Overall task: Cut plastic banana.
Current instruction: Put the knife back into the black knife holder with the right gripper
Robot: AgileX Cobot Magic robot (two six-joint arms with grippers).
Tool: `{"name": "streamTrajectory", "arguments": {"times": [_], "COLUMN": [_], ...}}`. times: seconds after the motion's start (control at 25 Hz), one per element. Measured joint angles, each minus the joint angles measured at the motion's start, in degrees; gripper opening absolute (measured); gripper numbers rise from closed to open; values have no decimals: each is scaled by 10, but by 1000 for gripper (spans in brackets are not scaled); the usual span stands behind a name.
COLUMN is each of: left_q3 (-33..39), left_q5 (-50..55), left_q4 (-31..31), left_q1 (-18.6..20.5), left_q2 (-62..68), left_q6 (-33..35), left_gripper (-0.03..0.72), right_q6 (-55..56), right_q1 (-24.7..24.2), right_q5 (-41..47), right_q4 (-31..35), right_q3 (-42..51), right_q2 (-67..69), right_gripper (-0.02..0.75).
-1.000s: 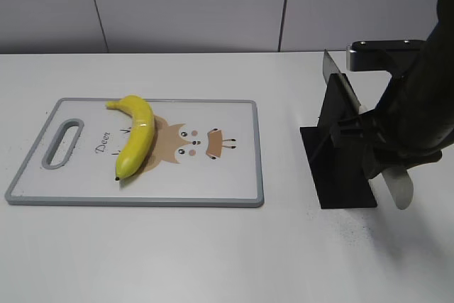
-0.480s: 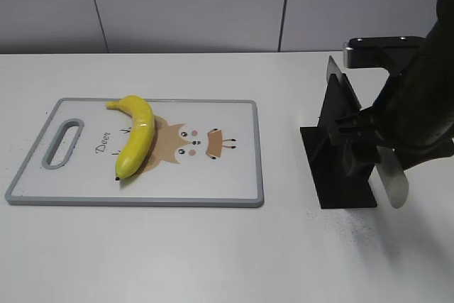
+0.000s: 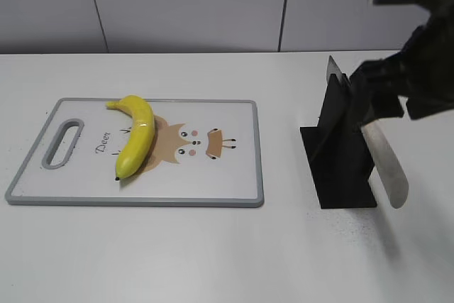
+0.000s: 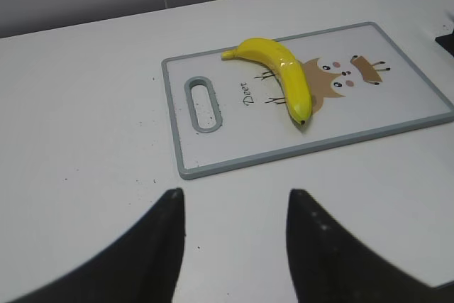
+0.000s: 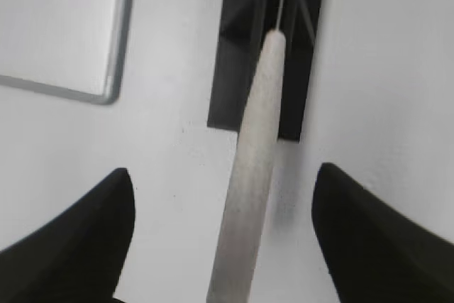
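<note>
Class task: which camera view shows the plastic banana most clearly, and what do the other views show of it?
The left wrist view shows the plastic banana best: whole, glossy, lying unobstructed across the cutting board. The exterior view also shows the whole banana, a little smaller and off to the left. The right wrist view shows none of it.

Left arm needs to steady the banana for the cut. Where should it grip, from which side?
Grip the plastic banana near its stem end, by the cutting board's handle slot, coming from above with the fingers across its width. It lies flat, curved, clear all round. That probably leaves the middle free for the knife.
</note>
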Motion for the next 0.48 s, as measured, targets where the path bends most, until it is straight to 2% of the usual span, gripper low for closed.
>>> {"name": "streamTrajectory", "arguments": {"times": [0.24, 0.48], "left_q3": [0, 0], "left_q5": [0, 0], "left_q4": [0, -6], "left_q1": [0, 0], "left_q2": [0, 0], "left_q6": [0, 0], "left_gripper": [658, 675], "right_q6": [-117, -177], "right_q1": [0, 0], "right_q5": [-58, -63], "right_q4": [16, 18], "right_q3": [-13, 15], "right_q2": [-122, -209], "right_gripper": [599, 594]}}
